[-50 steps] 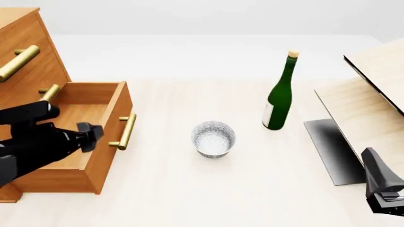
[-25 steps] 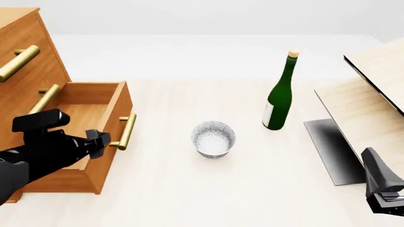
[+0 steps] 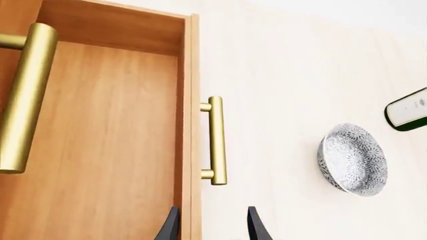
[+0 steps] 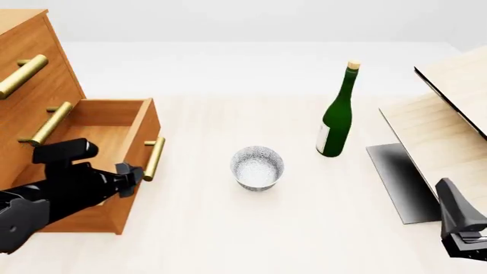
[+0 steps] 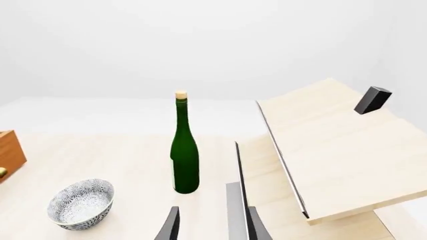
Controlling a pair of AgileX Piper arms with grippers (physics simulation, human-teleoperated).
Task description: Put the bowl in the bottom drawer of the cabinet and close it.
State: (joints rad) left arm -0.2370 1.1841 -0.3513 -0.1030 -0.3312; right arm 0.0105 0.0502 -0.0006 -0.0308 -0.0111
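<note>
**Bottom drawer open, bowl on the counter**

Front view: the cabinet (image 4: pixel 31 68) stands at far left, its bottom drawer (image 4: pixel 106 171) pulled out with nothing in it. The left hand (image 4: pixel 131 171) hovers over the drawer's front edge, just beside the brass handle (image 4: pixel 154 158); its opening cannot be told here. The bowl (image 4: pixel 257 166) sits upright on the counter (image 4: pixel 228 234), well apart from the drawer, with the green bottle (image 4: pixel 337 114) beyond it to the right. The right hand (image 4: pixel 464 228) sits at the lower right edge, near a pale wood structure (image 4: pixel 449 114).

Left wrist view: the left fingers (image 3: pixel 171 227) stand apart, straddling the drawer front, gripping nothing.

Right wrist view: the right fingers (image 5: pixel 170 227) are spread and empty; bowl (image 5: pixel 80 204) and bottle (image 5: pixel 185 150) lie ahead.
</note>
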